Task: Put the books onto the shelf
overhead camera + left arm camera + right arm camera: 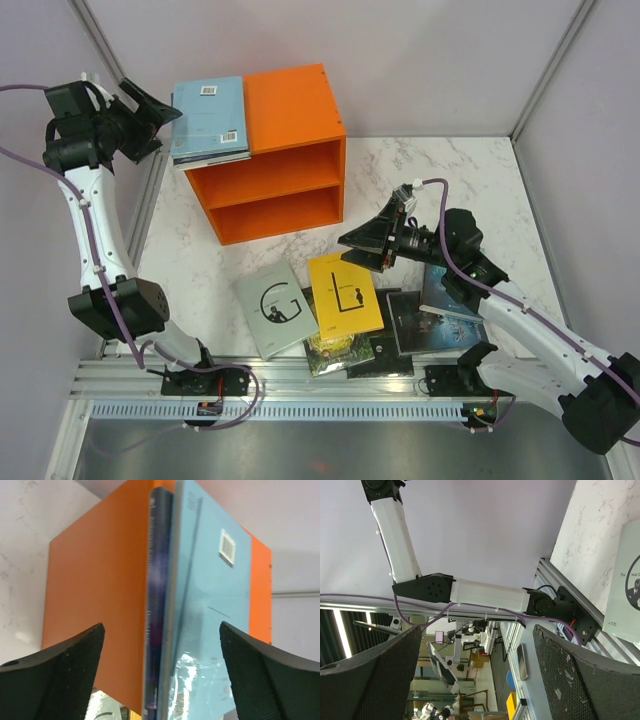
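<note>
The raised left gripper (162, 625) stands wide open around a barcoded light blue book (210, 605) and a dark blue book (156, 605), gripping neither. The right gripper (477, 627), turned sideways, gapes empty. The grey-white book (275, 308) lettered "G" lies off beside its fingers.

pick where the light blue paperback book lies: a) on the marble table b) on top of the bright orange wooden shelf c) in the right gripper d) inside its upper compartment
b: the light blue paperback book lies flat on the roof of the bright orange wooden shelf, over a dark purple-blue book.
</note>
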`<state>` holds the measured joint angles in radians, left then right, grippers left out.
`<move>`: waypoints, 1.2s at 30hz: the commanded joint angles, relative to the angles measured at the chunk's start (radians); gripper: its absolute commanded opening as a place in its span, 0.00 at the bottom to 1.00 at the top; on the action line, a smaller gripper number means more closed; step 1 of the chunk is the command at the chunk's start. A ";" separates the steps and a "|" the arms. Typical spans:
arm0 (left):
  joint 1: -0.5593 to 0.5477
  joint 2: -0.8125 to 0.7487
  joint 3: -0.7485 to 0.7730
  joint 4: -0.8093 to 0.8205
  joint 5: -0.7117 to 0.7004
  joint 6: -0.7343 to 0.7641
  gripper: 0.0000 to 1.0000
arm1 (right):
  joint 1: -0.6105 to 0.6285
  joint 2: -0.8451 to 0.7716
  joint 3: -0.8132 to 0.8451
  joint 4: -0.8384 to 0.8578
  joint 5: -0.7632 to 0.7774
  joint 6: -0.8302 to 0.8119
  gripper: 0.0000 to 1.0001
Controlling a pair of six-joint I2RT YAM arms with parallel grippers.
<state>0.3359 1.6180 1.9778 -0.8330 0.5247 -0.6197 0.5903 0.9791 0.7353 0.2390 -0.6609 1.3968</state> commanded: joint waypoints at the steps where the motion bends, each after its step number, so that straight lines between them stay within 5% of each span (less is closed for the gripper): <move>1: 0.005 0.002 0.049 -0.075 -0.100 0.069 1.00 | -0.010 0.010 0.029 0.036 -0.026 -0.022 0.94; 6: 0.009 -0.078 0.079 -0.143 -0.210 0.080 1.00 | -0.024 0.016 0.036 -0.024 -0.034 -0.079 0.93; 9: 0.008 -0.182 0.006 -0.163 -0.247 0.077 1.00 | -0.040 0.035 0.071 -0.227 -0.006 -0.229 0.93; 21: -0.041 -0.576 -0.598 -0.123 -0.232 0.045 1.00 | -0.095 0.216 0.085 -0.694 0.271 -0.654 0.97; 29: -0.074 -0.739 -0.856 -0.123 -0.183 0.025 0.98 | -0.139 0.368 0.026 -0.708 0.339 -0.726 0.98; 36: -0.078 -0.808 -0.959 -0.121 -0.161 0.011 0.97 | -0.139 0.449 -0.076 -0.414 0.186 -0.679 0.97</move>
<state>0.2611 0.8307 1.0389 -0.9707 0.3359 -0.5915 0.4473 1.4048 0.7086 -0.3332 -0.4030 0.7078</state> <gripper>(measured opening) 0.976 0.974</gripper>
